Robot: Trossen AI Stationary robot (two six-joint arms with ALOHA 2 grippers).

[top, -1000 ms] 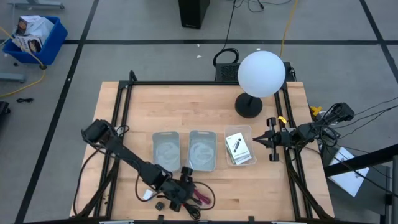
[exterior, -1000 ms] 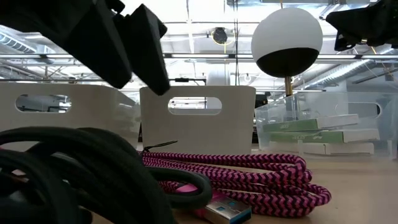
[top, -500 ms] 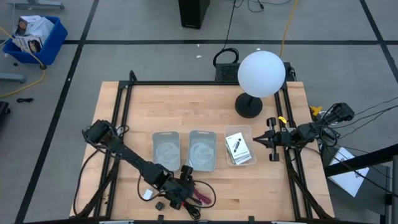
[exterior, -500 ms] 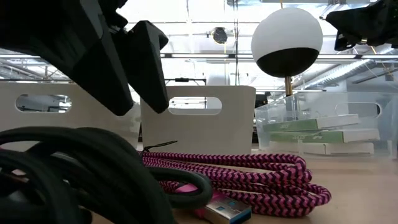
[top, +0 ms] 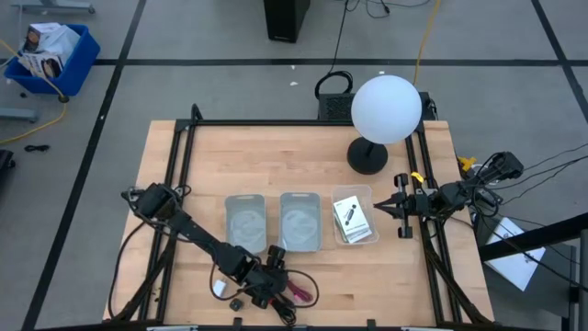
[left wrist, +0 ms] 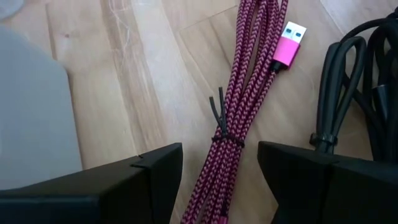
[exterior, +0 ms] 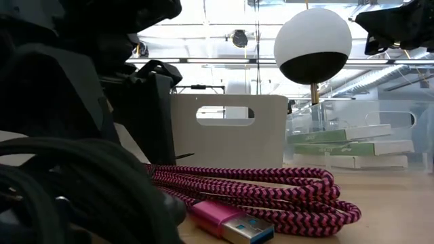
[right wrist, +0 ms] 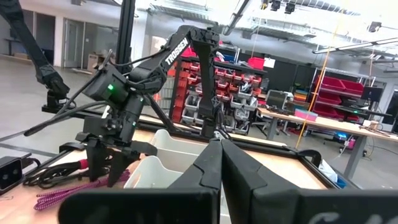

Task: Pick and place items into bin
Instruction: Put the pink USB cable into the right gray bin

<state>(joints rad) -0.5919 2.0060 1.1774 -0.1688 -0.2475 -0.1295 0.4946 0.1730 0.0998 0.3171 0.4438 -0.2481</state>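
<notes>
Left gripper (left wrist: 217, 171): low over the near edge of the surface (top: 276, 165), fingers parted, not gripping, one on each side of the braided dark-red cable (left wrist: 239, 118). The cable lies bundled on the wood, bound by a thin tie, its USB plug (left wrist: 287, 43) free at one end. Just beside it lies a coiled black cable (left wrist: 354, 81). A small black piece (top: 235, 302) and a white block (top: 218, 288) rest nearby on the surface.

Step in hand, as judged: the approach to grasp the dark-red cable. The next move calls for a slight descent and closing at the tied section, keeping clear of the black cable.

Mid-surface: two grey bins (top: 245, 222), then a clear bin (top: 352, 193) holding a printed card (top: 351, 219).

Right gripper (top: 395, 208): waiting at the right edge of the surface, fingers closed, holding nothing.
</notes>
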